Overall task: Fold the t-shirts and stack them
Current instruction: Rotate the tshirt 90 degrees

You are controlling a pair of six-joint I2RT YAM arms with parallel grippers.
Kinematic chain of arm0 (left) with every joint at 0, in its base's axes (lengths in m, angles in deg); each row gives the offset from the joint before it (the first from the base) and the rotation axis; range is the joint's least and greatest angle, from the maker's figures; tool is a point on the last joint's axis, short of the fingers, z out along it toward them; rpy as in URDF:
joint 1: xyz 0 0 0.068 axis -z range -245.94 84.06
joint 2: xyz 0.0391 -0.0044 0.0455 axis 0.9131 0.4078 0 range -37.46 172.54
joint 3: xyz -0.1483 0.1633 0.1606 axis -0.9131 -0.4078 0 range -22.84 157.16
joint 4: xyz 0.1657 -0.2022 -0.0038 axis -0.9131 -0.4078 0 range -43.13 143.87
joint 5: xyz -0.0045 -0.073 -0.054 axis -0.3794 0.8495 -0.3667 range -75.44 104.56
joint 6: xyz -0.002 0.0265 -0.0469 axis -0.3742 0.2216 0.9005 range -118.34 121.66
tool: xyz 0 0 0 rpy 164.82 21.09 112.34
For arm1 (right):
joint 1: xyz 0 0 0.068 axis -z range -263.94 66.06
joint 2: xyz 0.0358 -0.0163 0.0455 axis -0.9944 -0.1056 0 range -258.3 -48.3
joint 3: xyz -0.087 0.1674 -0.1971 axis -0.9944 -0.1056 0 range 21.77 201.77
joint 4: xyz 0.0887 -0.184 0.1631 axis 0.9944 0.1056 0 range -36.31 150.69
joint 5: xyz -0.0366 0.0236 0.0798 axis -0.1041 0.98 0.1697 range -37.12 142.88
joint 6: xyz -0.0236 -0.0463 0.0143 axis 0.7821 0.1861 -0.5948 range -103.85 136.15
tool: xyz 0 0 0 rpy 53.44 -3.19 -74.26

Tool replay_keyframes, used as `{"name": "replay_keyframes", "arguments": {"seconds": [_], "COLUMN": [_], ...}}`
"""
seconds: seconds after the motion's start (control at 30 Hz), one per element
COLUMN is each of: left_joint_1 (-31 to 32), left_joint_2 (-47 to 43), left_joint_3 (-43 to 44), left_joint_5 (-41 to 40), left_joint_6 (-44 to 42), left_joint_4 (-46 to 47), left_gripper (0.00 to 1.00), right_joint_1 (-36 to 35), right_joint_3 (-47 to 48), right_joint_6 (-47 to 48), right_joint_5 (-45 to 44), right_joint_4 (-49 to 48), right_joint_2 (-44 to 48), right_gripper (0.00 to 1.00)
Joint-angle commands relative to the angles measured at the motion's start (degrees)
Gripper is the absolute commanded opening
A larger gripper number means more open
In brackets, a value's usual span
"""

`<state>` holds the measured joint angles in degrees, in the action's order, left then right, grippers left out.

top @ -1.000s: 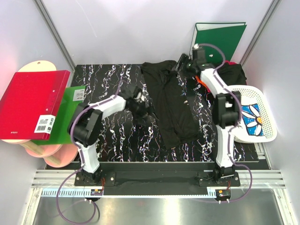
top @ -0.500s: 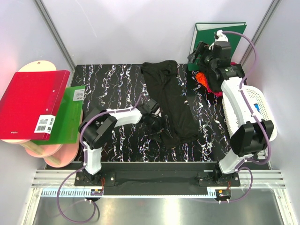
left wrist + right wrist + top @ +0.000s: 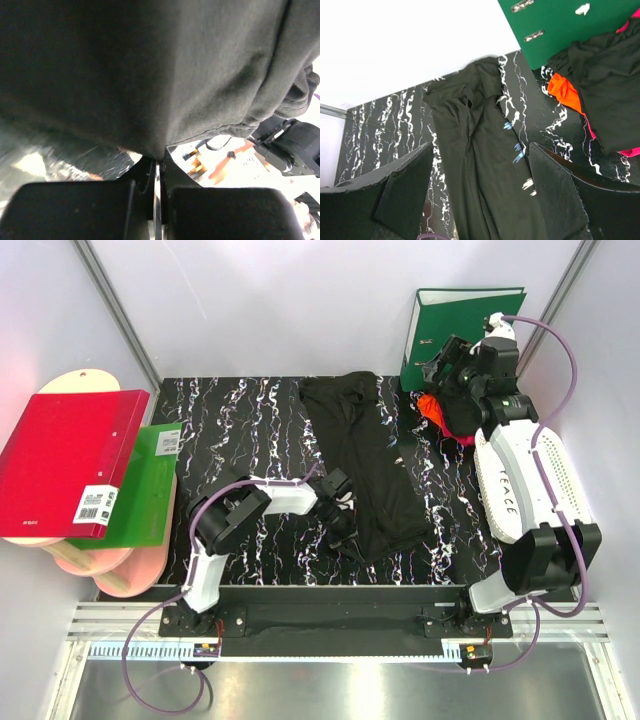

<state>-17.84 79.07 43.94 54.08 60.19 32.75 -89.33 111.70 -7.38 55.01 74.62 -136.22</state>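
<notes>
At the far left, off the table (image 3: 230, 420), the red binder (image 3: 70, 455) lay as it had a second before. The change was all in the arms.

The left gripper (image 3: 340, 520) had stood released beside the left edge of the black t-shirt (image 3: 365, 455) about halfway up the table. It then slid toward the near edge, and we found it clenched on the shirt's near left hem. In its wrist view the fingers (image 3: 215, 210) met with only a sliver between them, and dark cloth ran down into that seam. We judged this a real pinch on the fabric, not a closure beside it.

The shirt itself lay lengthwise down the middle of the table, from the far edge toward the near one, already narrowed into a long strip.

The right gripper (image 3: 445, 360) had left the shirt's far end and swung out to the far right corner. It hung there in front of the green ring binder (image 3: 460, 315), jaws spread and holding nothing. Below it sat the heap of t-shirts (image 3: 465, 415), with an orange-red t-shirt (image 3: 430, 408) showing at its left. The white basket (image 3: 562, 470) stood at the right edge.

To us the left arm seemed ready to bring the hem over for the next fold, though with no second hand on the cloth.
</notes>
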Motion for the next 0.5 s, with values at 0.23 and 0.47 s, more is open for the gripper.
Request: {"name": "replay_keyframes", "arguments": {"seconds": [0.23,0.47], "left_joint_1": [-2.92,-6.87], "left_joint_2": [-5.16,-10.79], "left_joint_3": [-7.87,-12.82], "left_joint_5": [-9.12,-12.01], "left_joint_6": [-8.6,-12.81], "left_joint_4": [-13.24,-17.37], "left_gripper": [0.0,0.0], "right_joint_1": [0.38,0.38], "right_joint_3": [-5.9,-8.19], "right_joint_6": [-0.82,-1.34], "right_joint_5": [4.19,7.71], "right_joint_4": [1.04,2.1], "right_joint_2": [6.62,6.53], "right_gripper": [0.85,0.91]}}
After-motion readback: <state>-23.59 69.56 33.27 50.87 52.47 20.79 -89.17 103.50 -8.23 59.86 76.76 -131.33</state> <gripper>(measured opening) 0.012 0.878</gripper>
